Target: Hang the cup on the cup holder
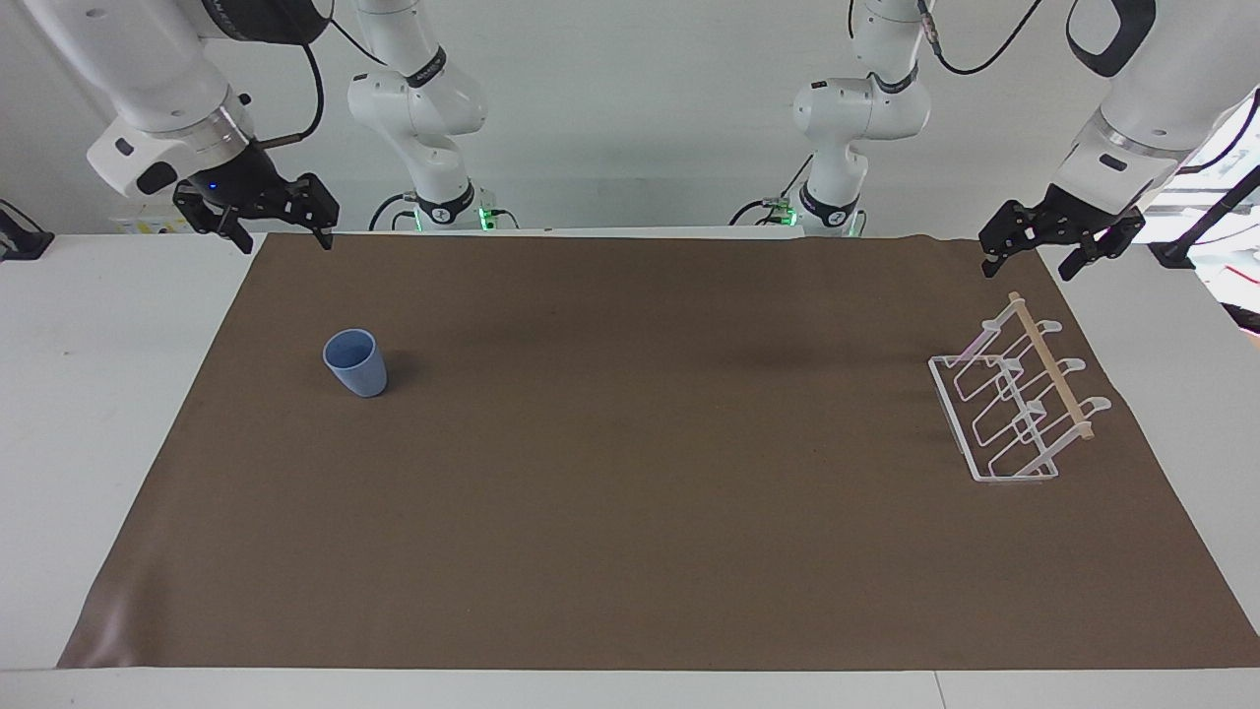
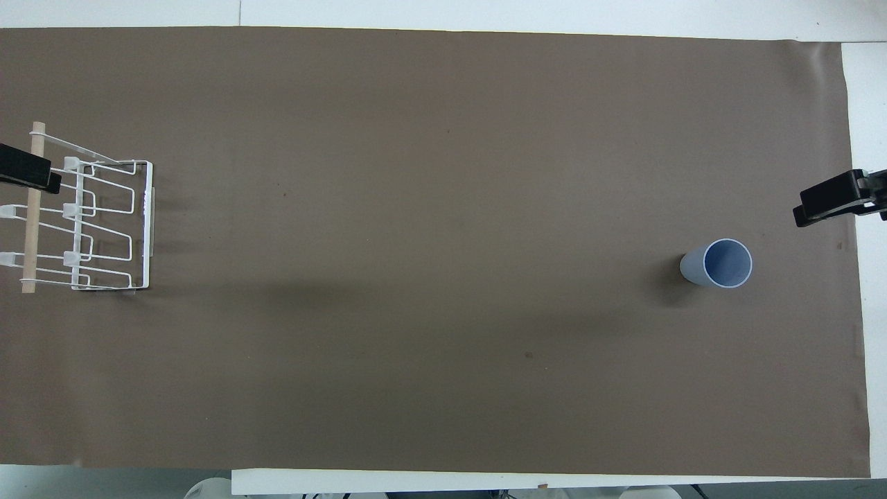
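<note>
The cup is light blue and stands upright, mouth up, on the brown mat toward the right arm's end of the table. The cup holder, a white wire rack with a wooden rod across its top, stands toward the left arm's end. My right gripper hangs open and empty over the mat's corner by its base, apart from the cup. My left gripper hangs open and empty over the mat's edge beside the holder's robot-side end, not touching it.
A brown mat covers most of the white table. A black mount sits at the table's edge by the right arm, and another black fixture by the left arm.
</note>
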Action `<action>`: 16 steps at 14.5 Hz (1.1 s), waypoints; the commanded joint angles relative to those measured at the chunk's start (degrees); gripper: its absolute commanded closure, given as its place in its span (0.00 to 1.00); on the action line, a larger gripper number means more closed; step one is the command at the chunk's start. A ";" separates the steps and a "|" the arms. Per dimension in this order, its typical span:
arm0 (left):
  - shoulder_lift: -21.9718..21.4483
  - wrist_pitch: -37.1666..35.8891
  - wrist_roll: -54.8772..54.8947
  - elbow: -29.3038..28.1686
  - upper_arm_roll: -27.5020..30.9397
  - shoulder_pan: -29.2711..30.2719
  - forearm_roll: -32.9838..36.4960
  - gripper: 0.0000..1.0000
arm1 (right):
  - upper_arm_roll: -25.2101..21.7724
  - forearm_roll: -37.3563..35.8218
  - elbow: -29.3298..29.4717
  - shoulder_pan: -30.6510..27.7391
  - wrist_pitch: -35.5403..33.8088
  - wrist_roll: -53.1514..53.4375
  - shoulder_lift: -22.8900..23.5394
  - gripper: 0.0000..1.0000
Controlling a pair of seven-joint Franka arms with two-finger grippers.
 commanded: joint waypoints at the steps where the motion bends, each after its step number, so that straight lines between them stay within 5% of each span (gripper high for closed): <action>1: -0.49 -0.62 0.33 -0.02 -0.08 0.27 0.94 0.00 | 0.29 0.90 0.54 -0.72 -0.65 -0.09 -0.01 0.01; 12: -0.49 -0.62 0.25 -0.02 -0.08 0.27 0.94 0.00 | 0.29 0.90 -2.27 -0.54 -2.94 -0.01 -2.21 0.01; 16: -0.49 -0.62 0.25 -0.10 -0.08 0.27 0.94 0.00 | 0.21 0.28 -4.20 -1.16 2.93 -0.62 -2.38 0.01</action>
